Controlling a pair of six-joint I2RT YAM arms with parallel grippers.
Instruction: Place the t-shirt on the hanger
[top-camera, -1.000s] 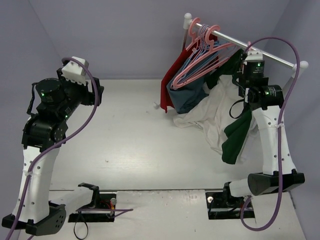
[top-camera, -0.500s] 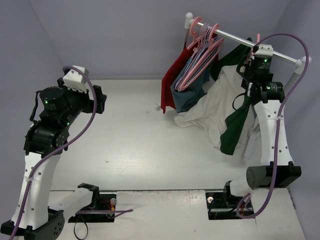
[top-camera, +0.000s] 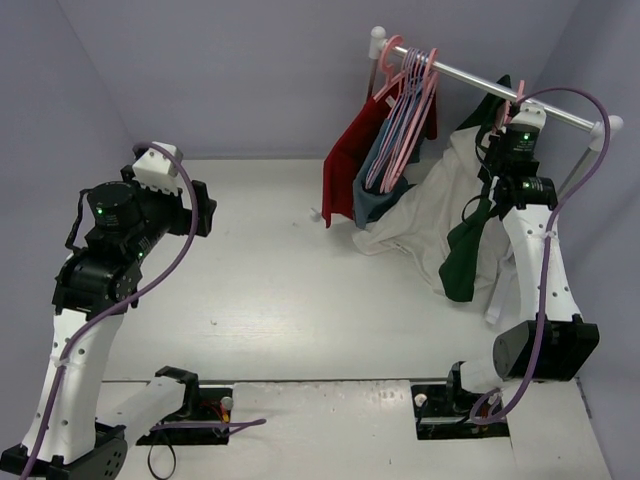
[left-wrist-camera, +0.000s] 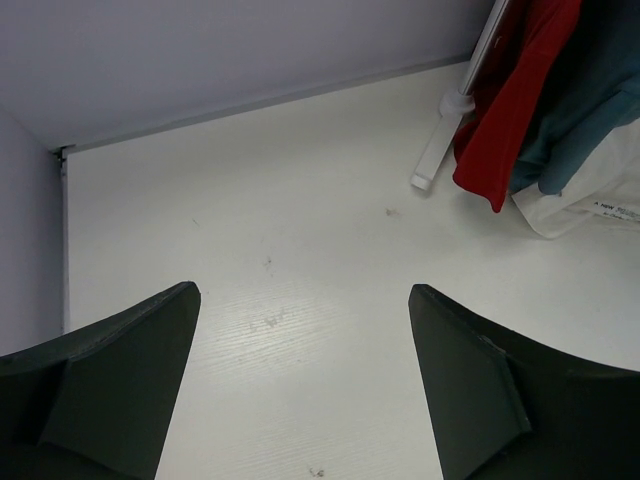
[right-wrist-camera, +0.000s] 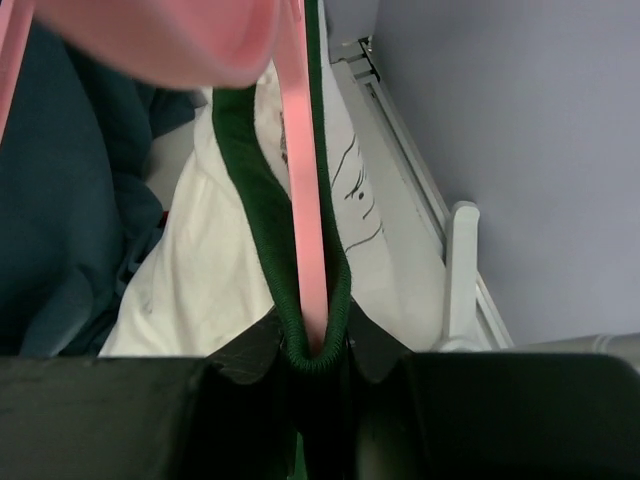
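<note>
Right gripper (right-wrist-camera: 315, 352), raised by the right end of the rail (top-camera: 470, 76) at the far right, is clamped on the dark green neck trim of the t-shirt (top-camera: 435, 205); the trim loops round a pink bar of the hanger (right-wrist-camera: 303, 190) that runs between the fingers. T-shirt hangs from that grip, cream body and a green sleeve draping down to the table (top-camera: 270, 260), just right of the blue-grey garment (top-camera: 372, 200) and the red garment (top-camera: 345, 165), which hang under the bunched pink hangers (top-camera: 405, 85). Left gripper (left-wrist-camera: 303, 293) is at the left above the table, fingers wide apart, holding nothing.
</note>
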